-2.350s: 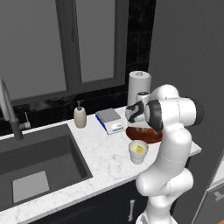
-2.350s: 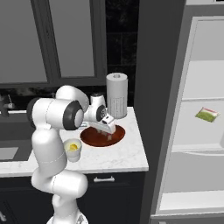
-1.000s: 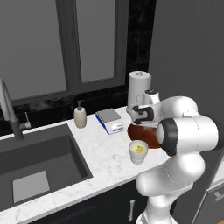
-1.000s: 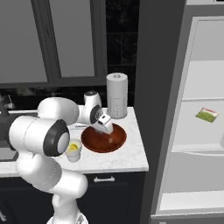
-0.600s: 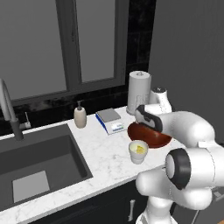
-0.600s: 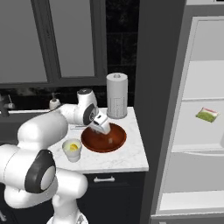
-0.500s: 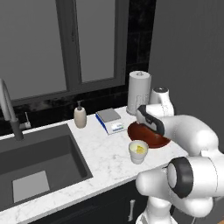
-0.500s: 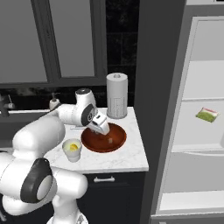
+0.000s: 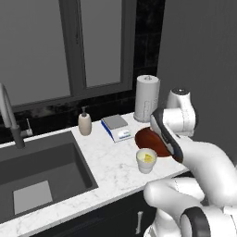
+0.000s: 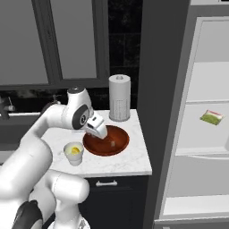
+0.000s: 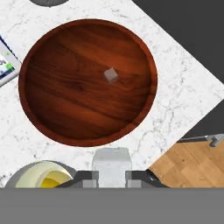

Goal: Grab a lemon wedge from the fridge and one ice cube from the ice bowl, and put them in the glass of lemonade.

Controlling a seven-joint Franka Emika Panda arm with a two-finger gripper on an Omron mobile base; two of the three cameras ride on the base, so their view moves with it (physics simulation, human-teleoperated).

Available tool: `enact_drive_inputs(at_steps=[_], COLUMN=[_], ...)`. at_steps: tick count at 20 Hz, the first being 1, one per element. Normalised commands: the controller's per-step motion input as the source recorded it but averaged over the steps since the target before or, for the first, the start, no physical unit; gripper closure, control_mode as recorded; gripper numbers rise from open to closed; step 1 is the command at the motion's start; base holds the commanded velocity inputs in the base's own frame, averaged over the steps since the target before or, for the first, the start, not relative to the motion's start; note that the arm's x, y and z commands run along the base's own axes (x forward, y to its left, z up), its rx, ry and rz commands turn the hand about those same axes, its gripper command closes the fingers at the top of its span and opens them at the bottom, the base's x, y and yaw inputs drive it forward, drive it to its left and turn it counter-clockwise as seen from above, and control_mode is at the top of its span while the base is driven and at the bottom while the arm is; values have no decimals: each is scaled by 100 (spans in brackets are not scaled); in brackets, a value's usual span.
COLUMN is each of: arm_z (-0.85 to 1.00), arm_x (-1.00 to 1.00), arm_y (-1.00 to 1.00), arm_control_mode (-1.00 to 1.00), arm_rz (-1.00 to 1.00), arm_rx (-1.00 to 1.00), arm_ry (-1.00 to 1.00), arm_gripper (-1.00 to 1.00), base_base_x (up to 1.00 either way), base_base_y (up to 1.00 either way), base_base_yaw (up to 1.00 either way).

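Note:
My gripper [image 11: 111,178] hangs over the near-left part of the ice bowl [image 11: 65,100], shut on a whitish ice cube [image 11: 111,161]. One small ice cube [image 11: 110,75] lies in the reddish-brown bowl [image 10: 117,144]. From the right base view the gripper [image 10: 100,133] is just above the bowl's left rim. The glass of lemonade [image 10: 74,153] stands on the counter left of the bowl, also seen as the glass [image 11: 37,176] beside my fingers. I cannot tell the lemon wedge from the yellow liquid. The fridge [image 10: 197,89] stands open at the right.
A paper towel roll [image 10: 119,103] stands behind the bowl. A small scale [image 9: 115,127] and soap dispenser [image 9: 84,124] sit further left, then the sink [image 9: 37,176] with its faucet [image 9: 8,115]. A green packet [image 10: 211,117] lies on a fridge shelf.
My arm's elbow has swung down and toward the cameras. The hand has moved from over the bowl's middle to over its left side, shut on the cube. The bowl has shifted a little toward the cameras; the glass has not moved.

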Motion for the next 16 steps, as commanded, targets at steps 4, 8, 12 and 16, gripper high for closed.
enact_drive_inputs(at_steps=[4,8,12,16], arm_z=[42,28,19,1], arm_x=[-66,-59,-51,-29], arm_y=[21,36,41,47], arm_control_mode=[-100,-100,-100,-100], arm_rz=[0,0,0,0], arm_rx=[0,0,0,0], arm_ry=[0,0,0,2], arm_gripper=[100,100,100,100], base_base_x=[0,0,0,0], base_base_y=[0,0,0,0], base_base_yaw=[0,0,0,0])
